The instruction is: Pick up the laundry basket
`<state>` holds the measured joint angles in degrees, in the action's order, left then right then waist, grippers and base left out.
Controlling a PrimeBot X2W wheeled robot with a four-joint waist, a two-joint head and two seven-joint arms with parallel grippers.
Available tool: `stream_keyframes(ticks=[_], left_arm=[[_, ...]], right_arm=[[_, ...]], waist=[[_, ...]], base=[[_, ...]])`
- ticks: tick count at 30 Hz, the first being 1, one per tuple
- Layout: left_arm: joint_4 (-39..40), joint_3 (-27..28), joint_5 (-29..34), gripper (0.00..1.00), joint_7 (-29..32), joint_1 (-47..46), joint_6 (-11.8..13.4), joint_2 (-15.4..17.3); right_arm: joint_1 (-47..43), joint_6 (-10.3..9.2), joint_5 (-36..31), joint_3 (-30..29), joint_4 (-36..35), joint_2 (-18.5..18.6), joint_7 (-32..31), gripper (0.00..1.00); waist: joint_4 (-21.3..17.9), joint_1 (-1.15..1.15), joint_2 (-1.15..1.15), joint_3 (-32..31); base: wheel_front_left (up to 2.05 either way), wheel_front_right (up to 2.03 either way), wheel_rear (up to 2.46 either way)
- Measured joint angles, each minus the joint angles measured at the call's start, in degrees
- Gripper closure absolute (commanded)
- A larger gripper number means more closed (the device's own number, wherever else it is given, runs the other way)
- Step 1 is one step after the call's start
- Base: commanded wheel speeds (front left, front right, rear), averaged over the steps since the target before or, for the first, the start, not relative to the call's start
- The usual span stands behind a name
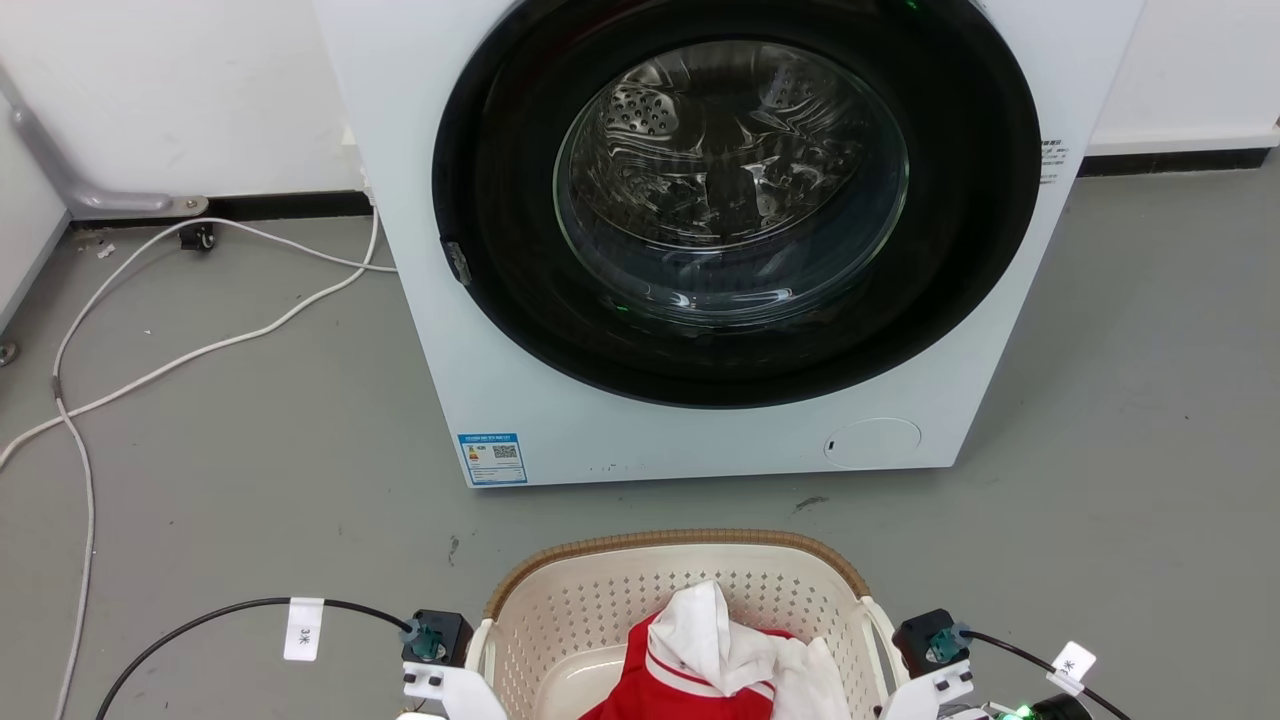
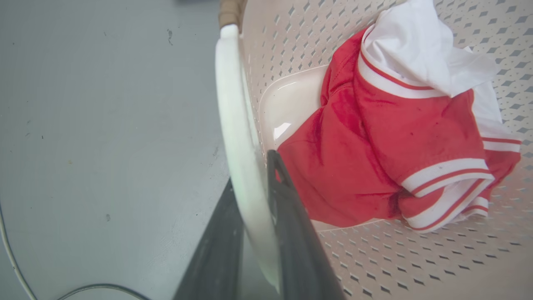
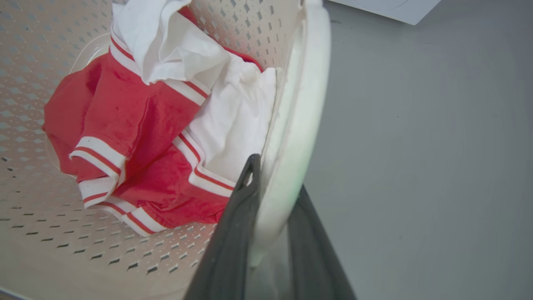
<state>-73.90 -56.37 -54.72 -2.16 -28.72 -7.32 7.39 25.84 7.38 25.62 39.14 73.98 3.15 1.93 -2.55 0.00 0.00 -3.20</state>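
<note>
The laundry basket (image 1: 680, 590) is at the bottom middle of the head view: cream perforated plastic with a brown woven-look rim, holding a red and white garment (image 1: 700, 670). My left gripper (image 2: 251, 170) has its two dark fingers closed on either side of the basket's white left loop handle (image 2: 233, 125). My right gripper (image 3: 275, 175) is shut the same way on the white right loop handle (image 3: 304, 104). In the head view the wrist blocks sit against both basket sides, left (image 1: 437, 638) and right (image 1: 928, 640). I cannot tell whether the basket rests on the floor.
A white front-loading washing machine (image 1: 700, 420) with its round door closed stands just beyond the basket. White cables (image 1: 200, 350) trail over the grey floor at the left, and a black cable (image 1: 220, 610) runs to my left wrist. Open floor lies to the right.
</note>
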Motion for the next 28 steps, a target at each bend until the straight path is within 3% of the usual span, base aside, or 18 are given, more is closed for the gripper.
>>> stream_keyframes(ticks=[28], left_arm=[[0.00, -0.63, -0.92, 1.00, -0.18, 0.01, 0.00, 0.09]], right_arm=[[-0.07, 0.00, -0.90, -0.63, 0.00, -0.01, -0.20, 1.00]], waist=[[0.00, 0.00, 0.00, 0.09]], base=[[0.00, 0.00, 0.00]])
